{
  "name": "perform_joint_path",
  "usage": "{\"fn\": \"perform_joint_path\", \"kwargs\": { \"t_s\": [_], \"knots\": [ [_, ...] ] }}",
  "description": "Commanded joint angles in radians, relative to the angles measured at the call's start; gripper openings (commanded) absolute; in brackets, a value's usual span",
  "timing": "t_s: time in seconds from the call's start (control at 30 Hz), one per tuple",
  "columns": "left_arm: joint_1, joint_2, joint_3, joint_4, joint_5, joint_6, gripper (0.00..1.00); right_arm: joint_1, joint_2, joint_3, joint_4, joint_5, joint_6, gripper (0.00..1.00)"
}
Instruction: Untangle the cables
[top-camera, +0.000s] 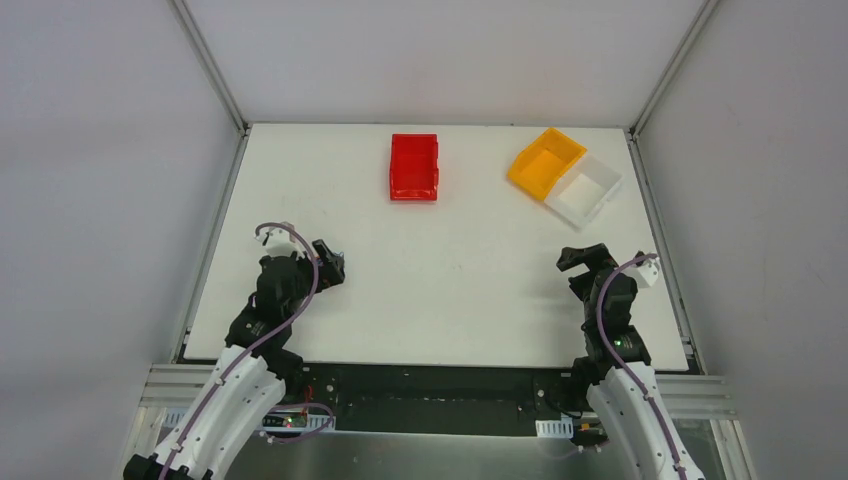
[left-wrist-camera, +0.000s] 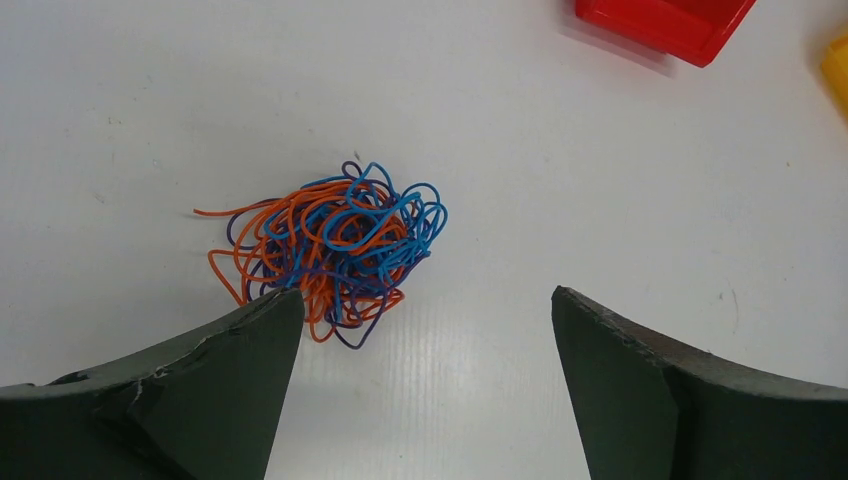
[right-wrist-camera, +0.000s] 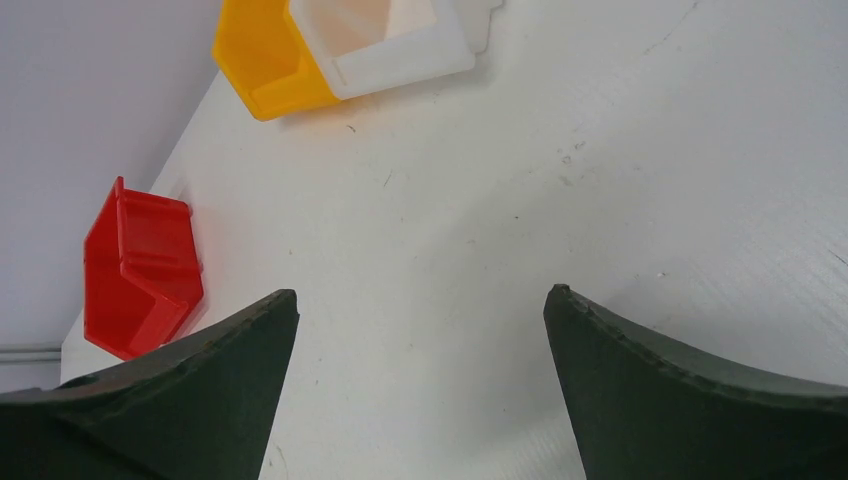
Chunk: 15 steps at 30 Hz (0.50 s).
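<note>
Cables (left-wrist-camera: 325, 250) lie in one tight clump on the white table (left-wrist-camera: 600, 180), orange, blue and dark purple strands looped through one another; a few orange ends stray out to the clump's left; left gripper (left-wrist-camera: 422, 300) hangs over it, fingers spread wide, holding nothing; in the wrist view the clump sits ahead of the left-hand finger, its near edge hidden behind that fingertip, contact cannot be told; right gripper (right-wrist-camera: 420, 295) likewise spread wide and empty, above bare table on the right side, well apart from the clump; red bin (top-camera: 414, 167) at far middle; orange bin (top-camera: 545, 158) and white bin (top-camera: 588, 190) touching, askew, near the far right corner.
</note>
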<state>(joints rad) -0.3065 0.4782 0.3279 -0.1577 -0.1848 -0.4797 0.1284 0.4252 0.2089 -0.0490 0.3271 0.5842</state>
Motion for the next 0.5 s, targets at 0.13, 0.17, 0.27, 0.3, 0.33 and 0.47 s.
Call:
{"fn": "perform_joint_path", "kwargs": {
  "t_s": [0.13, 0.17, 0.27, 0.3, 0.33, 0.47],
  "knots": [
    [0.003, 0.084, 0.01, 0.036, -0.087, -0.039, 0.99, -0.003, -0.009, 0.014, 0.035, -0.006, 0.015, 0.98],
    [0.003, 0.098, 0.015, 0.03, -0.112, -0.054, 0.99, -0.002, -0.006, 0.015, 0.036, -0.006, 0.017, 0.98],
    [0.003, 0.14, 0.036, 0.003, -0.152, -0.08, 1.0, -0.003, 0.006, 0.017, 0.052, -0.011, 0.023, 0.98],
    [0.003, 0.15, 0.04, 0.002, -0.151, -0.082, 1.0, -0.003, 0.009, 0.018, 0.053, -0.013, 0.023, 0.98],
    [0.003, 0.158, 0.04, 0.002, -0.15, -0.084, 1.0, -0.003, 0.011, 0.02, 0.054, -0.013, 0.023, 0.98],
    [0.003, 0.202, 0.04, 0.004, -0.178, -0.107, 0.86, -0.003, 0.022, 0.026, 0.054, -0.02, 0.029, 0.98]
  ]
}}
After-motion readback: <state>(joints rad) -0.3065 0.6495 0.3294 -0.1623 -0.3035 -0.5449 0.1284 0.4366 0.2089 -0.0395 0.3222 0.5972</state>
